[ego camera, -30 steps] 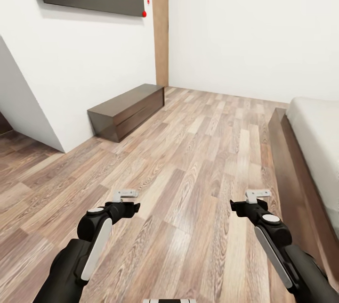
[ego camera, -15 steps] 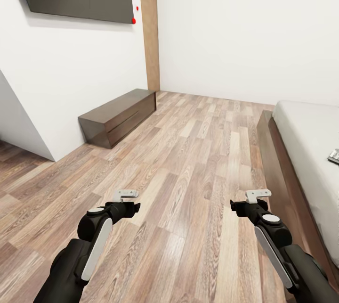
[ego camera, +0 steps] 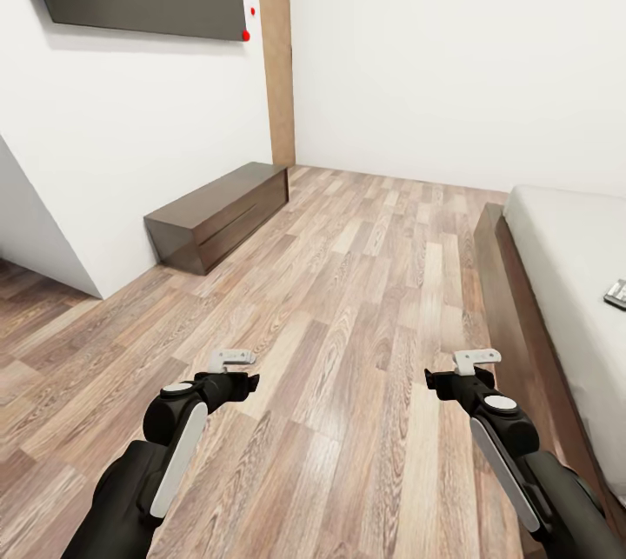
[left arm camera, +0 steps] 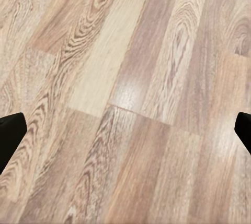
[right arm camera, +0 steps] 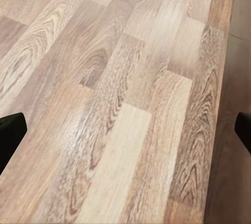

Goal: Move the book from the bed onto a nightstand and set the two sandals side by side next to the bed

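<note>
A: Where's the book (ego camera: pixel 616 293) rel. to the grippers?

B: Fwd and to the right of the right gripper (ego camera: pixel 469 368), lying on the bed (ego camera: pixel 565 255) at the edge of the head view. Prob. the book; only a corner shows, so long axis unclear.

A: Nearer arm?

B: Right, I'd say. Left gripper (ego camera: pixel 228 365) is well apart from it, across the floor (ego camera: pixel 365 281).

A: Jaws?

B: Both spread wide, nothing held: dark fingertips (left arm camera: pixel 11 135) sit at the wrist views' edges over bare planks.

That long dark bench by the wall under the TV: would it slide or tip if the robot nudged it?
The bench looks low, long and flat on the floor, so tipping seems unlikely. Its solid blocky build suggests it is heavy, so a light nudge would probably not shift it.
</note>
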Robot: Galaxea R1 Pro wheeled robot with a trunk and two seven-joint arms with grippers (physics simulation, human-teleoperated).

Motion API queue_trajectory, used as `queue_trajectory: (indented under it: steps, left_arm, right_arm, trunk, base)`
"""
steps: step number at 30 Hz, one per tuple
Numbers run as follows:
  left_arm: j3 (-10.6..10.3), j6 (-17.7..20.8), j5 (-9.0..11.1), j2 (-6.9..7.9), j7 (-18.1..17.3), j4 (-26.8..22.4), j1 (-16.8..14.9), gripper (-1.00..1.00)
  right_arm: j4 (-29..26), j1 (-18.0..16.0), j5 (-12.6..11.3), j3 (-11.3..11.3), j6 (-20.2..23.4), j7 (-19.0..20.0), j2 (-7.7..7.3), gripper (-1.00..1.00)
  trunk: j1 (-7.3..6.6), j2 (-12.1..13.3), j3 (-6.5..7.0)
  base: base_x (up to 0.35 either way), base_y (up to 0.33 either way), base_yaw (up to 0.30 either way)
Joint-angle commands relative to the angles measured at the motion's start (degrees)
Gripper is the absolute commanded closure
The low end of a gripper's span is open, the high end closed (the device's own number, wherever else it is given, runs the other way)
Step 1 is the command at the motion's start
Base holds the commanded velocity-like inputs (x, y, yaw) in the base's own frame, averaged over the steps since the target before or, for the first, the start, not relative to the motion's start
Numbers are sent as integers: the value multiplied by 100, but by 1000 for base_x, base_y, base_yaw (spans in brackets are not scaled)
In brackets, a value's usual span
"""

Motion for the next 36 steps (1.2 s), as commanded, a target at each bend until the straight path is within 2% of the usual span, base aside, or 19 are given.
queue_trajectory:
  steps: [1,31,36]
  left_arm:
    - [-2,22,61,0,56,-5,-3,-100]
    - [-3,27,61,2,58,-5,-2,-100]
    - [0,23,61,2,55,-5,-5,-100]
  right_arm:
    - [-6,-4,-61,15,16,-58,-8,-100]
    - [-6,-4,-61,15,104,-58,-8,-100]
    - [9,-4,-61,15,104,-58,-9,-100]
  trunk:
    - [-24,39,4]
    - [-683,1243,274]
    - [-792,1443,354]
  base:
    - [0,0,0]
    - [0,0,0]
    - [0,0,0]
